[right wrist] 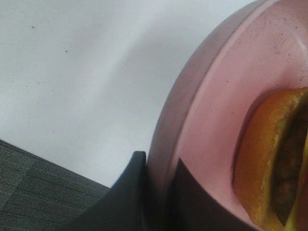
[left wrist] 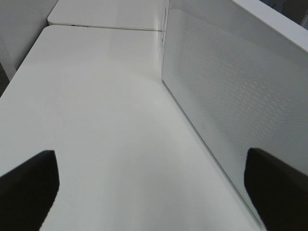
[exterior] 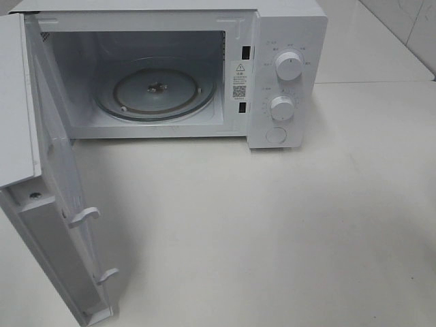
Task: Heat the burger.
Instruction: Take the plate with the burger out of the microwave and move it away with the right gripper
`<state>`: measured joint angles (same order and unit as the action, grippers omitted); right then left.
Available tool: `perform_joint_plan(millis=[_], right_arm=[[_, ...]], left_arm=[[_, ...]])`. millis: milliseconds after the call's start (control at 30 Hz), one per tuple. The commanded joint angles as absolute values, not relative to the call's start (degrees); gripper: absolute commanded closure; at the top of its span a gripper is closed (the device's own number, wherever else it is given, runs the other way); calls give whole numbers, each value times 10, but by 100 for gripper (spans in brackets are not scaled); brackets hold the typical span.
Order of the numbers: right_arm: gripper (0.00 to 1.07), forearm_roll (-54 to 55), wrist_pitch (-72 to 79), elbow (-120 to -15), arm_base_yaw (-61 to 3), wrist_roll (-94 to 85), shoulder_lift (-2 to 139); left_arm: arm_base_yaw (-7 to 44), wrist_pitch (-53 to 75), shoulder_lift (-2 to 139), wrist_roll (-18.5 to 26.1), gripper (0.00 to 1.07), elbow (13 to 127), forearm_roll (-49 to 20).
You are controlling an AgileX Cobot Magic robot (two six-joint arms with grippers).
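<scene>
Neither arm is showing in the exterior high view, so both tools are only visible from their own wrist cameras. Burger (right wrist: 269, 163) is sitting on the pink plate (right wrist: 211, 110), cut off at the frame edge: orange-brown bun and a dark patty layer are showing, the rest is out of frame. Right tool (right wrist: 156, 192) is pinching the plate's rim, one dark finger on each side of it, jaws nearly together. The plate is probably lifted off the white worktop (right wrist: 82, 72), but the angle is too tight to be sure.

Left tool (left wrist: 154, 187) is standing with jaws wide apart, gripping nothing; only two dark fingertips (left wrist: 29, 185) are poking into frame, just beside the perforated microwave door (left wrist: 226, 91).

Microwave (exterior: 286, 75) is standing on the worktop with its door swung fully open. Inside, only the glass turntable (exterior: 157, 92) is lying on the cavity floor.
</scene>
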<state>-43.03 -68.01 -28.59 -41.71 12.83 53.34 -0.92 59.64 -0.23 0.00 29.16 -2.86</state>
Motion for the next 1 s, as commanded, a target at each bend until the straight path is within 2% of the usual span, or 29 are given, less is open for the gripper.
perform_joint_plan(millis=[33, 333, 633, 1000], right_arm=[[107, -486, -709, -293, -414, 186, 552], [107, -495, -717, -316, -414, 300, 610], [107, -494, -704, -322, -414, 438, 729], [107, -494, -670, -322, -412, 532, 817]], left_arm=[[-10, 594, -15, 0, 7, 289, -28], [-10, 594, -15, 0, 7, 289, -28], [-10, 594, -15, 0, 7, 289, -28], [-10, 594, -15, 0, 7, 289, -28]])
